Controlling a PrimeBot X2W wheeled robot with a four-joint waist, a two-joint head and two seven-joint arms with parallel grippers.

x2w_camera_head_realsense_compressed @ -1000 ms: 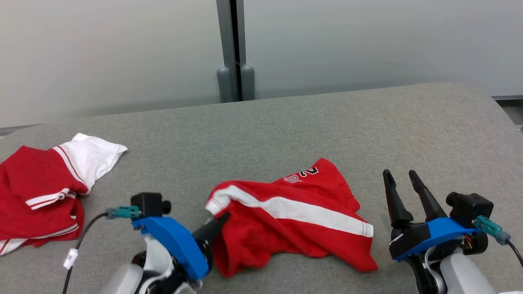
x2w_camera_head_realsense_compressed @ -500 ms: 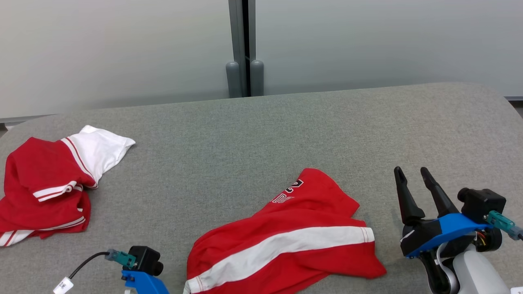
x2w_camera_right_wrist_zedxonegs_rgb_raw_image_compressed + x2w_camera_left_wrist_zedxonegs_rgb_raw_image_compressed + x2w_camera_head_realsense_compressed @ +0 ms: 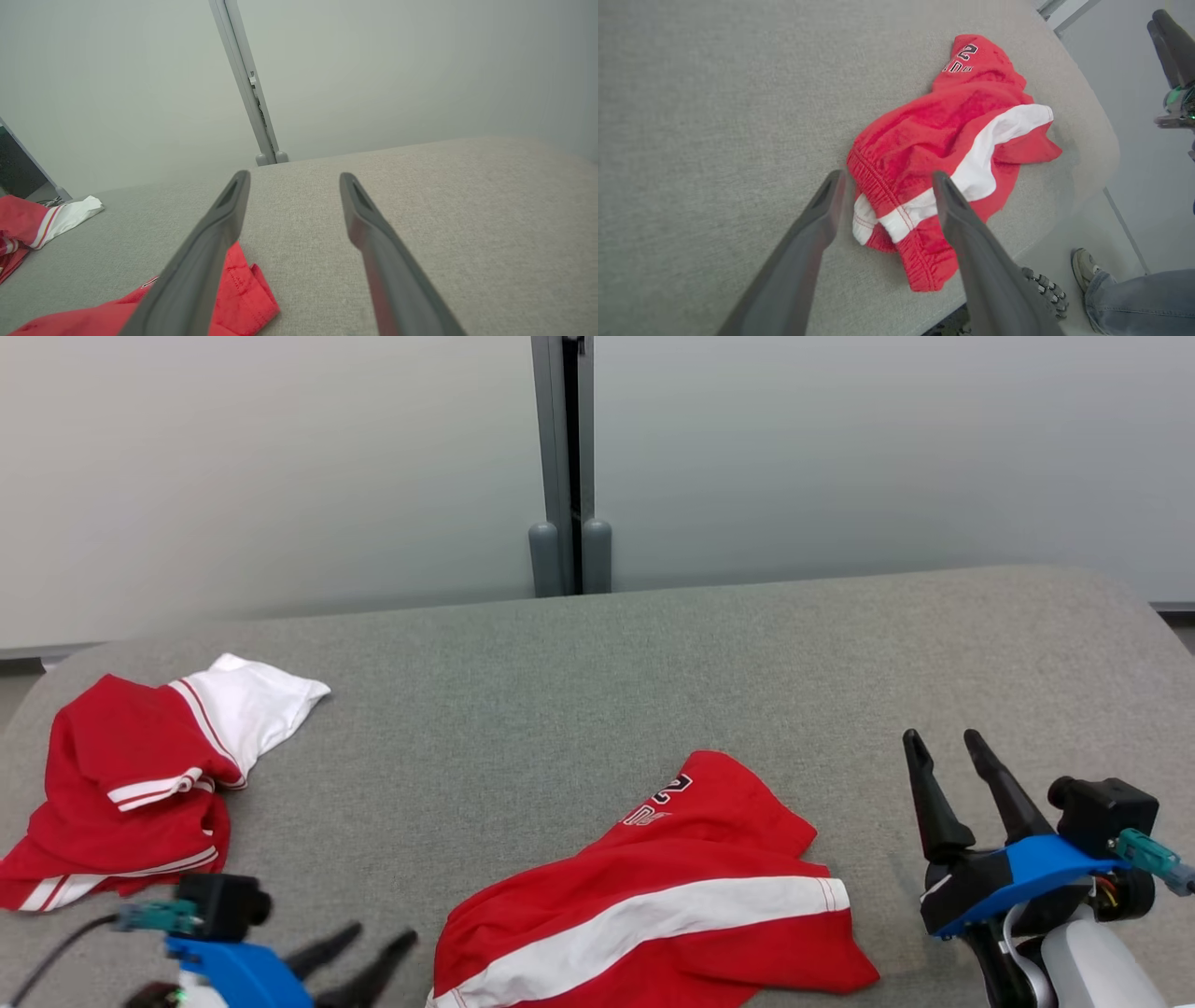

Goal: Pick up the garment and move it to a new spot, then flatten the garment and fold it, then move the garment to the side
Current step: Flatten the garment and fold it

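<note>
My left gripper (image 3: 381,935), jaws spread and empty, has the red shorts (image 3: 709,840) at its three o'clock on the grey table (image 3: 560,691), white stripe (image 3: 653,926) running eight-to-two; my right gripper (image 3: 941,739), also spread, seems slightly farther

Soft, even, bright light fills every view. The red garment (image 3: 653,915) throws only a faint shadow along its lower right edge on the grey table (image 3: 597,691). The head view is sharp except for the blurred left gripper. In both wrist views the near fingers (image 3: 976,261) blur toward the bottom edge. Wide-angle distortion bows the table's edge at the right of the left wrist view.
</note>
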